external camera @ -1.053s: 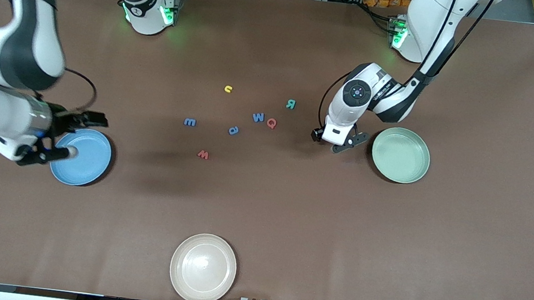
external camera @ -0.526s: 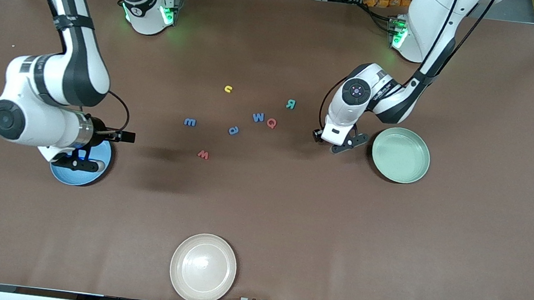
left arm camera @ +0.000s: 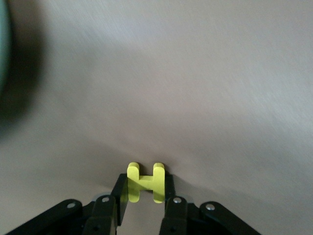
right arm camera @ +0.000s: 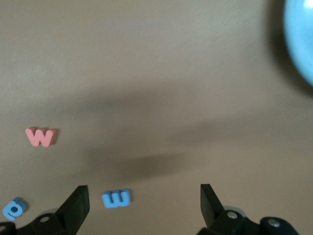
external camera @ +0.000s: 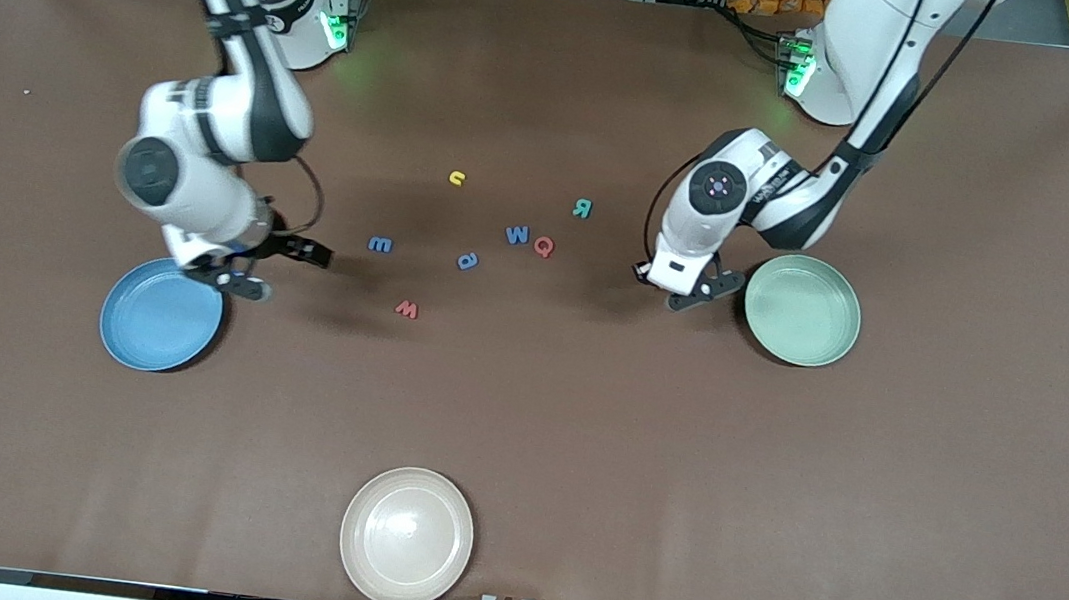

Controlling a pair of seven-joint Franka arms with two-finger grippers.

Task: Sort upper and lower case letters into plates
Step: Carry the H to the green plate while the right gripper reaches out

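Toward the right arm's end of the table, the blue plate (external camera: 160, 315) is seen empty, with the right gripper (external camera: 268, 268) held over the bare table beside it, fingers spread wide and empty. Seven small letters (external camera: 470, 244) are scattered mid-table, judged light, stiff and best pinched across their flat sides. Beside the mint plate (external camera: 802, 309), the left gripper (external camera: 691, 293) is clamped on a yellow H (left arm camera: 145, 182) by its uprights, low at the table. In the front view this letter is hidden by the gripper.
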